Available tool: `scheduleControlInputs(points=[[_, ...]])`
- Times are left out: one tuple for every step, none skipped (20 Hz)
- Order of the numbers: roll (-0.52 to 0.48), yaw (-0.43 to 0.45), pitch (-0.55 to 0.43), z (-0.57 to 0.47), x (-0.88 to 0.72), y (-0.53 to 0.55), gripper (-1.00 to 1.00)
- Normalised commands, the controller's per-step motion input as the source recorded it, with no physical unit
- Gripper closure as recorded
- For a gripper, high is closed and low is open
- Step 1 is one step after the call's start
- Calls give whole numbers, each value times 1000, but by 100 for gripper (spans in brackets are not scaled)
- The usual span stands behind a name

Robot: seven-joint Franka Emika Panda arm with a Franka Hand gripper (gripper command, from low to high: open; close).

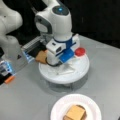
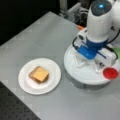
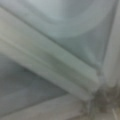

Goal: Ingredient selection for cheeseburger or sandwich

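White ribs of the round divided tray [image 3: 50, 67] fill my wrist view, close up against the camera, with pale compartment floors on either side of them. Largest of all is the grey tabletop [image 1: 25, 100], which carries everything else in both front views. On it stands that white divided tray [image 2: 82, 75], and my gripper [image 1: 65, 65] hangs low over its middle, under the white-and-blue body of my wrist — my jaws are wide open, though the wrist view shows none of them. Nothing shows between them that I could call held.

Next in size comes the white paper plate [image 2: 52, 80], well apart from the tray toward a front view's bottom [image 1: 57, 110]. On it lies the small stack for the sandwich [image 2: 38, 74]: a yellow-orange cheese square on top, with a darker brown layer showing at its edge.

At the tray's rim sits a red disc [image 1: 80, 51], just beside my wrist. A toast-brown bread square [image 1: 41, 57] lies at the opposite side of the tray, at a front view's left, partly hidden by my wrist — and a sliver of green [image 2: 117, 53] shows at the tray's far edge.
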Motion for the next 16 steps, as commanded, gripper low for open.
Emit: scheduleControlInputs(points=[[54,-12,-91,-62,-266,96,-100],[54,-12,-91,-62,-266,96,-100],[54,-12,-91,-62,-266,96,-100],[54,-12,-91,-62,-266,96,-100],[54,-12,-91,-62,-266,96,-100],[54,-12,-91,-62,-266,96,-100],[54,-12,-91,-62,-266,96,-100],[54,-12,-91,-62,-266,96,-100],[54,-12,-91,-62,-266,96,-100],[54,-12,-91,-62,-266,96,-100],[54,-12,-91,-62,-266,96,-100],[54,-12,-91,-62,-266,96,-100],[54,-12,-91,-62,-266,96,-100],[54,-12,-91,-62,-266,96,-100],[54,-12,-91,-62,-266,96,-100],[54,-12,-91,-62,-266,96,-100]])
